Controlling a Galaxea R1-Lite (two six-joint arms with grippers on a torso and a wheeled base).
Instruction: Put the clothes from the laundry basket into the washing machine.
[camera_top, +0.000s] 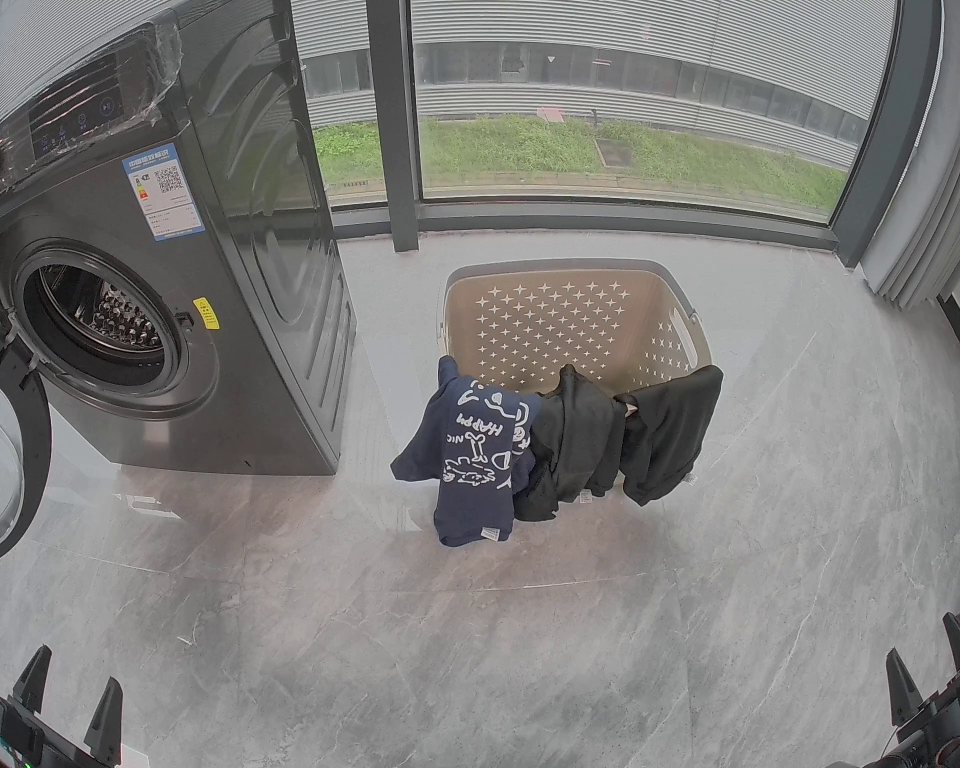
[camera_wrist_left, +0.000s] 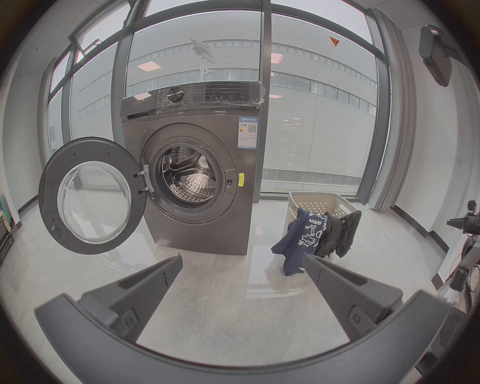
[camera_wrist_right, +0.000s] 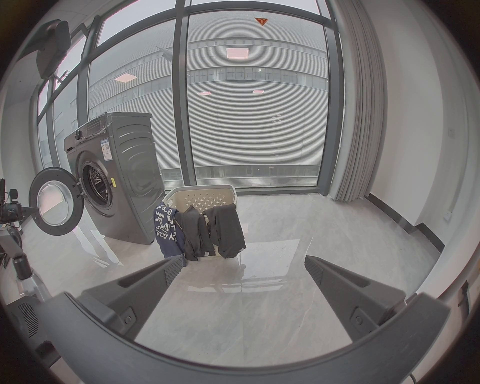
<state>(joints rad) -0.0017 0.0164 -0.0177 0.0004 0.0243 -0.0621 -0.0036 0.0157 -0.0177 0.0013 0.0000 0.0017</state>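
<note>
A beige laundry basket stands on the floor before the window. Over its near rim hang a navy printed shirt and two black garments. To its left the grey washing machine has its round door swung wide, showing the bare drum. My left gripper is open low at the near left, far from the basket. My right gripper is open at the near right, holding nothing.
Glossy grey floor tiles stretch between me and the basket. Tall windows run along the back, with a grey curtain at the right corner.
</note>
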